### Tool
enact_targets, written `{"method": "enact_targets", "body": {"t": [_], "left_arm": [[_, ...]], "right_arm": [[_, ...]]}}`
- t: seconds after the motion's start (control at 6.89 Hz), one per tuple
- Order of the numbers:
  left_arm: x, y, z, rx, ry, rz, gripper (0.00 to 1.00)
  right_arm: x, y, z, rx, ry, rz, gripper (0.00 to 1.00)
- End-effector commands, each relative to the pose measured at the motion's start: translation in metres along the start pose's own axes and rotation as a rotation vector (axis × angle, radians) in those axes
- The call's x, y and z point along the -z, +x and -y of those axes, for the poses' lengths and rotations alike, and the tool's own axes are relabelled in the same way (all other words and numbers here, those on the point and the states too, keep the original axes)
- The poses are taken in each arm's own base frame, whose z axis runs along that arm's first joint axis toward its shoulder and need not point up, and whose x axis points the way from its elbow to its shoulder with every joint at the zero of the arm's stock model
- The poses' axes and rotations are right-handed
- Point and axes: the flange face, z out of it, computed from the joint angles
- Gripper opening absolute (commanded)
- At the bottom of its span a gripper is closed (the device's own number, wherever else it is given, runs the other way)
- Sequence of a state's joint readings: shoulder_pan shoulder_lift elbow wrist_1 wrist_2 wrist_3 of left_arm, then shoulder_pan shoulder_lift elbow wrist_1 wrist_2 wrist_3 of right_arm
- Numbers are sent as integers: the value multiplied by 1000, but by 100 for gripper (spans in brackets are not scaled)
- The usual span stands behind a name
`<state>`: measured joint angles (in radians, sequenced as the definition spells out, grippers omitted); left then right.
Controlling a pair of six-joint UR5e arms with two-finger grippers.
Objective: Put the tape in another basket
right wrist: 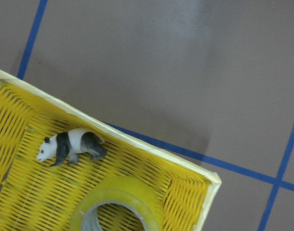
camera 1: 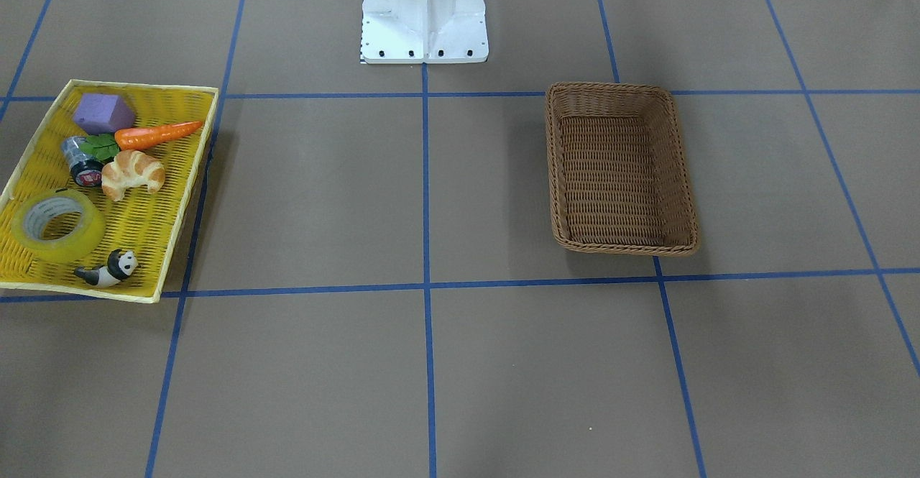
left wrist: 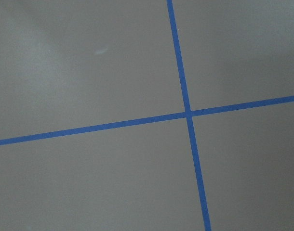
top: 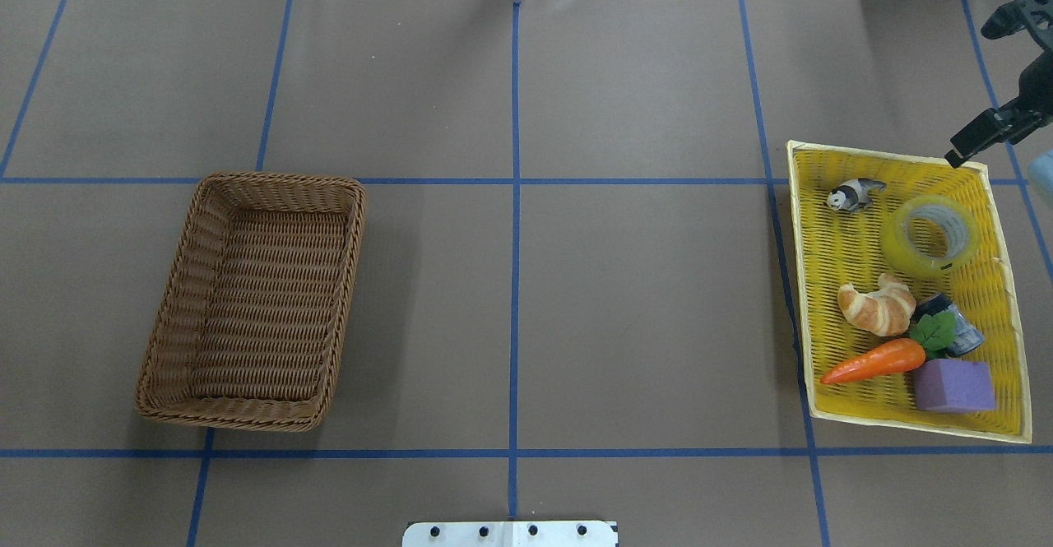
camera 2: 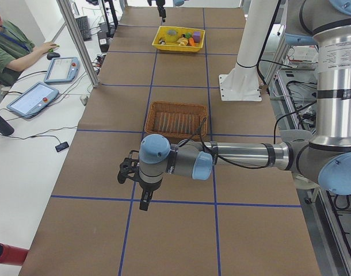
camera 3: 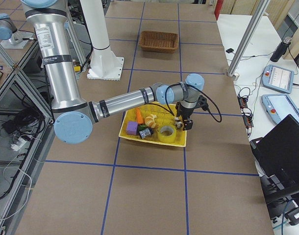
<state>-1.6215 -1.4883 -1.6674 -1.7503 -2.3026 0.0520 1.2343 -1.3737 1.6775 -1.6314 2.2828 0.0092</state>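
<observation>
The tape [top: 930,236], a yellowish-green roll, lies flat in the yellow woven tray [top: 1008,300] at the table's right end. It also shows in the front view [camera 1: 57,225] and the right wrist view [right wrist: 118,207]. The brown wicker basket [top: 169,317] stands empty on the left half and shows in the front view [camera 1: 557,169]. My right gripper [top: 969,95] hangs above the tray's far edge, beside the tape, with its fingers spread and empty; it also shows in the right side view [camera 3: 183,122]. My left gripper [camera 2: 138,190] hovers over bare table past the basket; I cannot tell whether it is open or shut.
In the tray lie a toy panda [top: 854,195], a croissant [top: 876,304], a carrot [top: 874,361], a purple block [top: 953,386] and a small can [top: 950,329]. The robot's white base [camera 1: 424,11] stands at the middle of the table's robot side. An operator [camera 2: 8,46] sits beside the table.
</observation>
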Motion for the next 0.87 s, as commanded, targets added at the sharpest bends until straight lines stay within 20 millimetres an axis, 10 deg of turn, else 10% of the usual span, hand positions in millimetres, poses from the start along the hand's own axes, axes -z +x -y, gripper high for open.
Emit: {"method": "enact_targets", "body": {"t": [0.0,0.73], "left_arm": [[0,-1,0,1,1,0,98],[-3,-3,-2,7,-6,-2,98]], "right_arm": [[-17,3,-4,126,-32,5,100],[-85,-24,-4,279,-162,-65,99]]}}
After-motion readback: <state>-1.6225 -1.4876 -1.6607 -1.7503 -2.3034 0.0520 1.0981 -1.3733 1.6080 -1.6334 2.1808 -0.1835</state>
